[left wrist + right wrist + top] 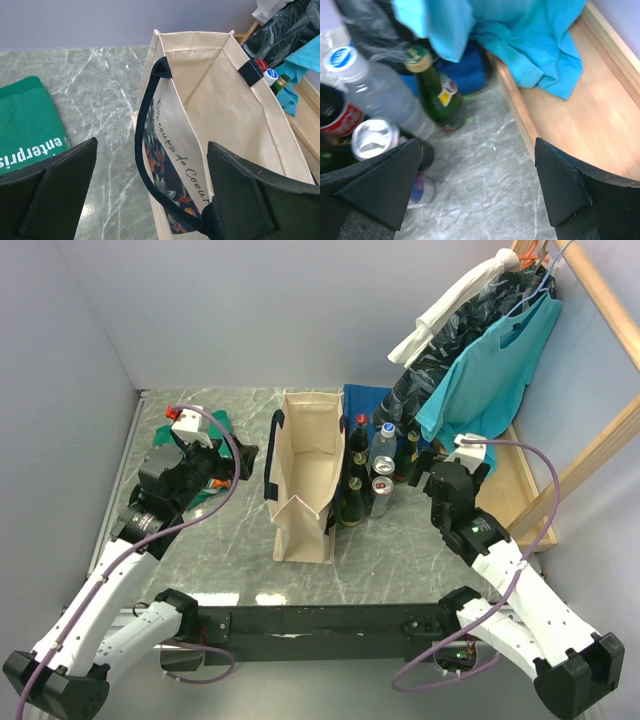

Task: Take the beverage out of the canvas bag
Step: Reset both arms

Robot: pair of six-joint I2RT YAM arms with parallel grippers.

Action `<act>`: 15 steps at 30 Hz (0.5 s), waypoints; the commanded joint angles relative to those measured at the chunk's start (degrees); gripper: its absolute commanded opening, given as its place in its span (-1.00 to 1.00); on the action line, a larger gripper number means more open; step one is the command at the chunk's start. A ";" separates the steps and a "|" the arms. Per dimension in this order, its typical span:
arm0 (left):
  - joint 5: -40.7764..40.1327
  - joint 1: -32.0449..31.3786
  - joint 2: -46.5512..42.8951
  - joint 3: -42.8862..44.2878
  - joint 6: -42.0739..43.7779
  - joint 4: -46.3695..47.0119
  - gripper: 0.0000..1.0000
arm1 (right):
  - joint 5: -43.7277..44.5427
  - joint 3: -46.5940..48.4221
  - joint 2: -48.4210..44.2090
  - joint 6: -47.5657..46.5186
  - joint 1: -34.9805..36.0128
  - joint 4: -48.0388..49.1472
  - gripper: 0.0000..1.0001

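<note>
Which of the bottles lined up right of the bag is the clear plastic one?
The water bottle with the blue-and-white cap, standing between the red-labelled dark bottle and the gold-capped green bottle. Only it is see-through.

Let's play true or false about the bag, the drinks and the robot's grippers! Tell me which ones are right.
1. The canvas bag stands upright with its top open. True.
2. The right gripper is squeezing a bottle. False: it is open and holds nothing.
3. The silver can stands outside the bag, among the bottles. True.
4. The water bottle has a red cap. False: its cap is white and blue.
5. The left gripper is open. True.
</note>
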 commanded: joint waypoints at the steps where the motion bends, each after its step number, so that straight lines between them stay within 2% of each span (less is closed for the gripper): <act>1: 0.21 0.20 -0.51 1.23 0.85 0.83 0.93 | 0.00 -2.38 -0.35 3.01 -4.21 4.03 1.00; 6: -1.72 0.28 -0.16 1.49 0.85 0.66 0.93 | 0.54 -5.64 -0.44 5.75 -8.35 7.02 1.00; 10: -2.16 0.28 0.11 1.76 0.85 0.22 0.93 | 0.98 -9.23 -1.23 3.91 -9.58 14.04 1.00; 15: -2.52 0.28 0.46 1.58 0.76 0.31 0.93 | 2.56 -13.28 -4.74 2.42 -10.29 17.66 1.00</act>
